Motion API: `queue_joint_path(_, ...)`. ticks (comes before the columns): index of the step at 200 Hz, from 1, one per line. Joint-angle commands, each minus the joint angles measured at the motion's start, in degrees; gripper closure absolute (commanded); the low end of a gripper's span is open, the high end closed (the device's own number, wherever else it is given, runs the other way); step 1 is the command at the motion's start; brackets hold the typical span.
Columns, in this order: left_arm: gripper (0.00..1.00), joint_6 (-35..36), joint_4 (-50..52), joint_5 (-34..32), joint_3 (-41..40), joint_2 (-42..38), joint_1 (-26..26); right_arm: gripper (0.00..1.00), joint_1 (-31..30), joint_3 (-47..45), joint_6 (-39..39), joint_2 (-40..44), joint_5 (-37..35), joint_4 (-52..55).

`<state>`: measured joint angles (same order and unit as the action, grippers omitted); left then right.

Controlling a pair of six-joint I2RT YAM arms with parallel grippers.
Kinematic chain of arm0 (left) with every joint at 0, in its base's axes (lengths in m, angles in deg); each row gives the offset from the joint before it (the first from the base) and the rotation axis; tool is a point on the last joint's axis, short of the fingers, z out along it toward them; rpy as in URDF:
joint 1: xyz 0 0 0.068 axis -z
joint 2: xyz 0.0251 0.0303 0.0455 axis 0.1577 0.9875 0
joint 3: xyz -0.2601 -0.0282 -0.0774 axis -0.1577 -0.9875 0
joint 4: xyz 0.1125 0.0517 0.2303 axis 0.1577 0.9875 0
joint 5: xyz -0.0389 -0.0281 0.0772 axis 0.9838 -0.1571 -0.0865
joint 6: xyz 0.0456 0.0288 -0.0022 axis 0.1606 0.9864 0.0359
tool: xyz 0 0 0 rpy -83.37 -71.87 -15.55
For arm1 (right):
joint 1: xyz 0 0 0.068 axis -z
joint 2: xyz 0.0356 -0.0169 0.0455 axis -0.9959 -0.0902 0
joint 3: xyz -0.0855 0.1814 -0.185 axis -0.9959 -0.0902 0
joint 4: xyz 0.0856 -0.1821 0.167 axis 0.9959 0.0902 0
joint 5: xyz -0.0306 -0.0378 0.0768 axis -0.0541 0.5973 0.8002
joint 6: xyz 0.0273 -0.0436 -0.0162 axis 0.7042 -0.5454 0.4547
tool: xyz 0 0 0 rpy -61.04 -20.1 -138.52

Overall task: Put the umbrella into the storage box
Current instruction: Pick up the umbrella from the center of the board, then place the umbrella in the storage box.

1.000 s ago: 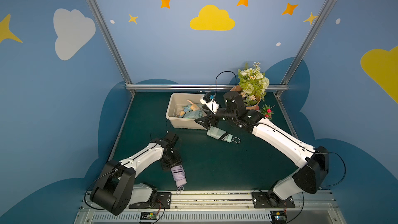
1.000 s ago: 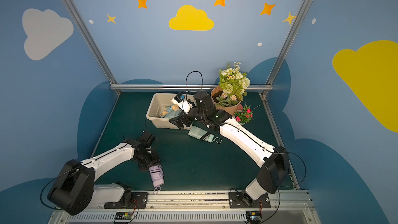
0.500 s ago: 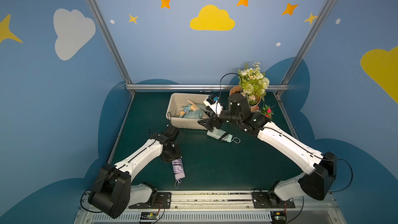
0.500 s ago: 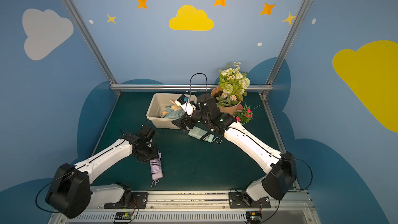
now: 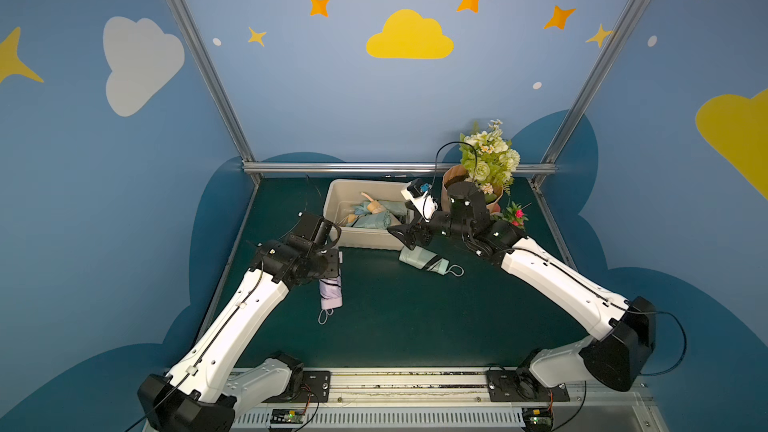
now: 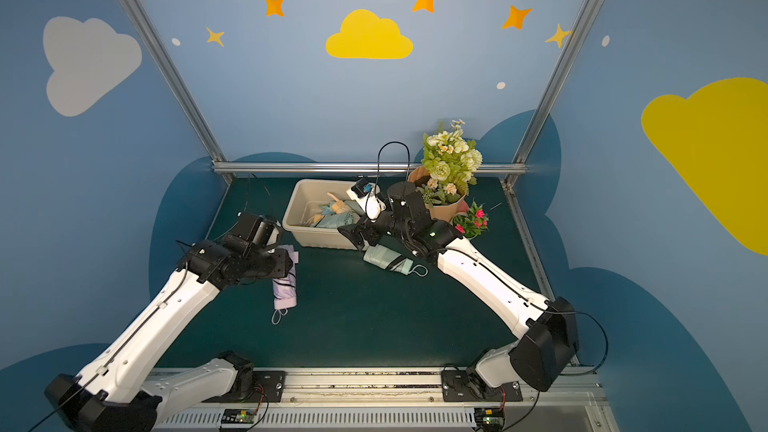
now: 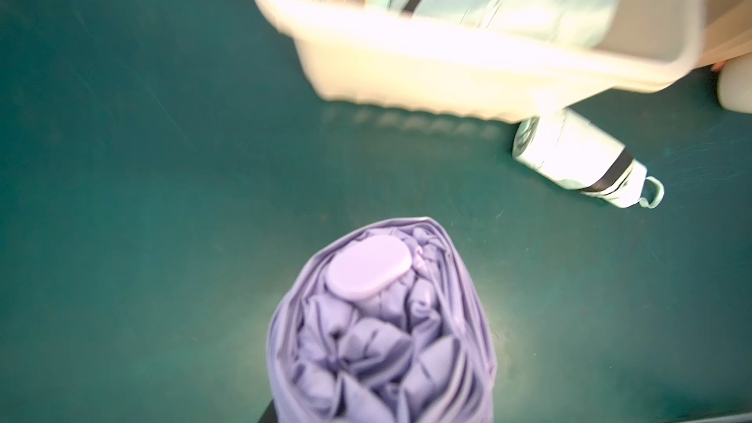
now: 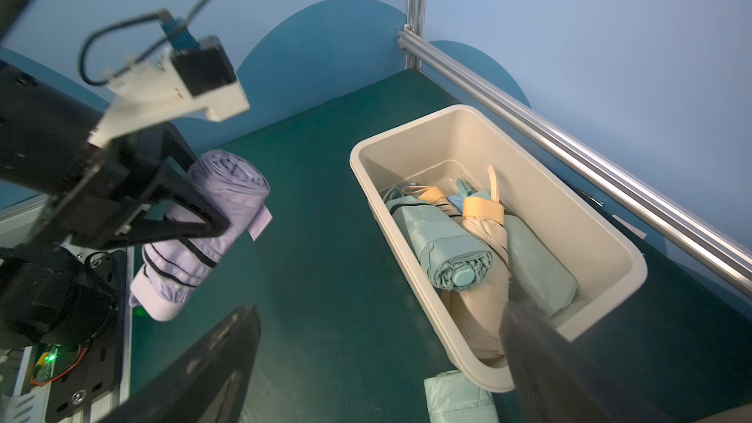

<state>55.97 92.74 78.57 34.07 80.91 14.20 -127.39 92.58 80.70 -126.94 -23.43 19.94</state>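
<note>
Now the left gripper [image 8: 215, 209] grips the lilac umbrella [image 6: 284, 286] by its canopy end, handle drooping, near and left of the storage box [image 5: 361, 238]; it may snag the near rim or slip, while the right gripper [image 5: 400, 234] gapes empty above the box's near right corner, inviting a clash

A peach flower pot [image 5: 450, 179] holding white-green flowers [image 5: 490, 155] stood at the worktop's [image 5: 395, 317] far right corner, with a pink-flowered plant [image 5: 516, 214] just beside it.

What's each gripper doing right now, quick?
Left gripper: jaws closed on the lilac umbrella.
Right gripper: jaws open, holding nothing.
</note>
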Motion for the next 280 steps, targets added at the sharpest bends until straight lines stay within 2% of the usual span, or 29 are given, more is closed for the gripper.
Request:
queue_joint_path(1, 0.72, 11.8, 1.4, -3.6, 5.2, 0.9, -0.1, 0.02, 0.3, -0.3, 1.3, 1.7, -1.2, -2.6)
queue_joint_path(49, 0.72, 29.3, -2.3, -0.5, 13.5, 5.5, 0.2, 0.02, 0.6, -0.4, 1.4, 1.9, -2.5, -2.5)
queue_joint_path(67, 0.75, 34.9, -3.7, 0.9, 15.8, 7.5, 0.3, 0.02, 0.6, -0.4, 1.4, 2.1, -3.1, -2.1)
queue_joint_path(86, 0.84, 40.2, -5.2, 2.2, 19.2, 10.2, 0.3, 0.02, 0.8, -0.3, 1.3, 2.4, -3.8, -1.5)
queue_joint_path(118, 0.86, 47.2, -6.9, 1.7, 25.0, 16.0, 0.2, 0.02, 0.8, -0.5, 1.3, 3.4, -5.0, -0.3)
queue_joint_path(152, 0.89, 54.6, -13.9, -0.3, 25.1, 18.9, 0.2, 0.02, 1.1, -0.6, 1.8, 5.0, -5.7, 0.9)
queue_joint_path(181, 0.97, 61.2, -19.2, -0.6, 26.5, 22.8, 0.3, 0.02, 1.3, -0.8, 2.1, 6.3, -6.7, 2.0)
queue_joint_path(248, 0.97, 80.4, -29.0, -1.9, 32.6, 36.7, 2.6, 0.02, 1.4, -1.1, 3.1, 10.5, -9.9, 6.3)
queue_joint_path(280, 0.98, 88.7, -29.7, -0.9, 38.2, 45.0, 3.9, 0.02, 1.5, -2.0, 3.8, 12.8, -11.2, 8.5)
